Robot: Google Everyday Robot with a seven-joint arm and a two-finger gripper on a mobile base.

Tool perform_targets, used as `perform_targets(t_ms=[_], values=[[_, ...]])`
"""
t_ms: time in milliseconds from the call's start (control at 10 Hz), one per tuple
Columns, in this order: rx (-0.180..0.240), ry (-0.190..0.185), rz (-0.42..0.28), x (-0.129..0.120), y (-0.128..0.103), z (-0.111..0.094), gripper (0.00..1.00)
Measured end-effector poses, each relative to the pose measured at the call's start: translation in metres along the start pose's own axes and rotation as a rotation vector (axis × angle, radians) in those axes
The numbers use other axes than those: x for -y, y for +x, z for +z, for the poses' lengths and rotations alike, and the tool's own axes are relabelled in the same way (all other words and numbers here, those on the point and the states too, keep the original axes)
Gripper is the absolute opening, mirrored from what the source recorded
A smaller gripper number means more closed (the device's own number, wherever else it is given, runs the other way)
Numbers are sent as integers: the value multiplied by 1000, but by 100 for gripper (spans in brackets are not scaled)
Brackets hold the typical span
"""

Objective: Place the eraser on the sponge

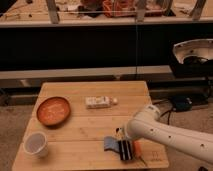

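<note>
Blue sponge point(109, 144) lies on the worktop point(90, 125) just beside the low hand point(126, 149). Whether the hand grips the eraser I cannot tell. If so, placing needs centring over the sponge.

Wooden table point(85, 131) carries plate point(53, 111), cup point(36, 144), lying bottle point(99, 102) and sponge point(109, 143) (hand point(127, 150) right at it).

The small, blue, soft-looking sponge point(109, 144), roughly rectangular, lies flat on the light wooden bench point(75, 127) near its front edge, right of centre. The dark tool point(126, 150) sits at the sponge's right end, covering that edge.
</note>
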Motion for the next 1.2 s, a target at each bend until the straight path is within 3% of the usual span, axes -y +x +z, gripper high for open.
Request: perform_targets(t_ms=[900, 1200], values=[[-5, 5, -33, 1, 3, 2, 4], [-8, 6, -40, 2, 4, 3, 12]])
